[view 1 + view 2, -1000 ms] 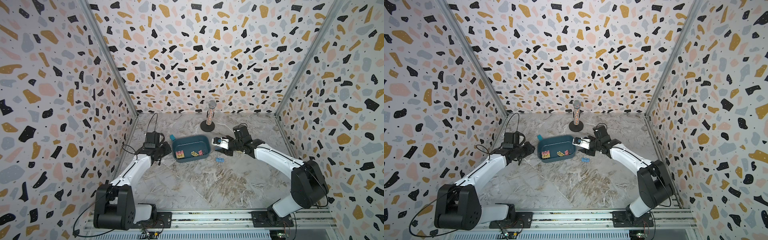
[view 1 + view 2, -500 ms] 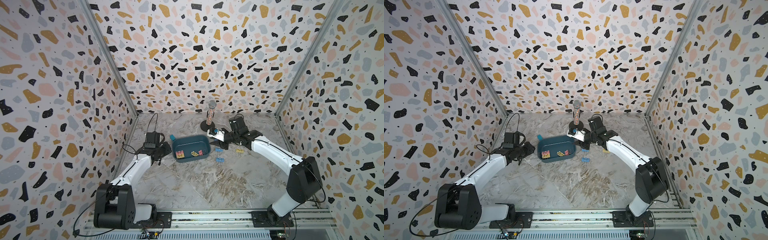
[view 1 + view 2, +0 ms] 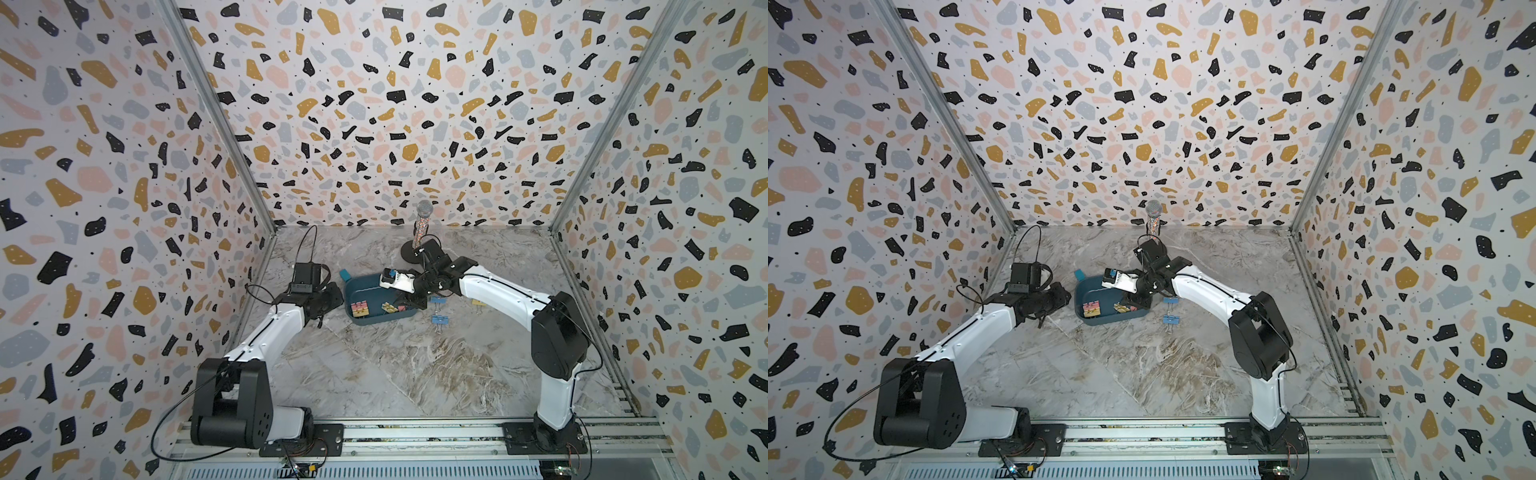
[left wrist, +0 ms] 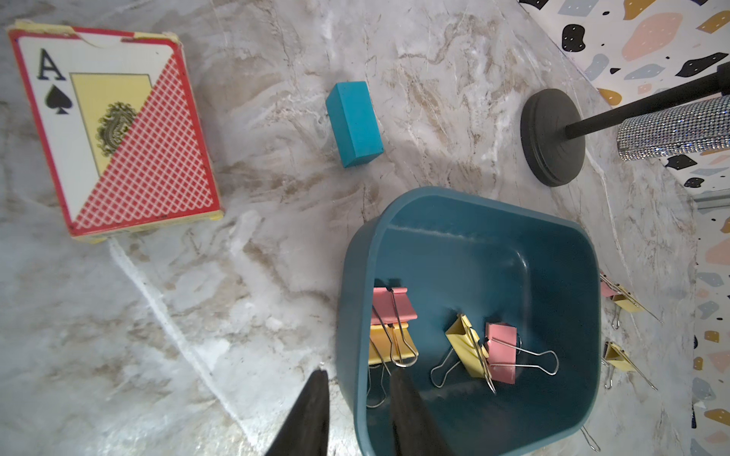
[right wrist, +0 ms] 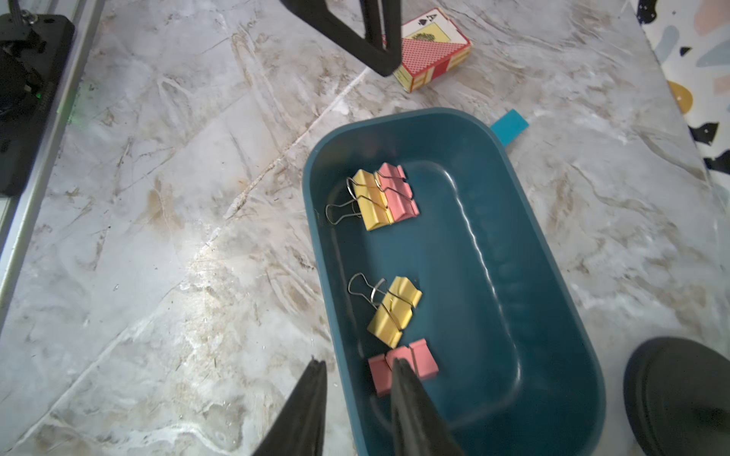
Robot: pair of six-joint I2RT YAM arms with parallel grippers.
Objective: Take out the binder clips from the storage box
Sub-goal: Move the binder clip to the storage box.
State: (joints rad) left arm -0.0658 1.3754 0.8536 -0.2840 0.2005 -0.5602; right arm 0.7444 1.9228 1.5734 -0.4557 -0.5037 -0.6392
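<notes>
The storage box (image 3: 376, 322) is a dark teal tub on the marble table, seen in both top views. Pink and yellow binder clips lie inside it: a yellow and pink pair (image 5: 385, 197), a yellow one (image 5: 395, 310) and a pink one (image 5: 418, 363). Two blue clips (image 3: 438, 299) and yellow ones (image 4: 626, 304) lie on the table beside the box's right end. My left gripper (image 4: 360, 375) hangs part open over the box's left wall, one finger inside, one outside. My right gripper (image 5: 359, 363) hangs over the box's right end, open a little and empty, one finger above the pink clip.
A playing card box (image 4: 114, 134) lies left of and behind the tub. A small teal block (image 4: 355, 122) sits by the tub's back left corner. A glittery microphone (image 3: 419, 232) on a round black stand (image 4: 553, 136) rises just behind the right arm.
My right gripper has swung from the table right of the box to above the box's right end, and its jaws have narrowed. The left arm and the box have stayed put.
</notes>
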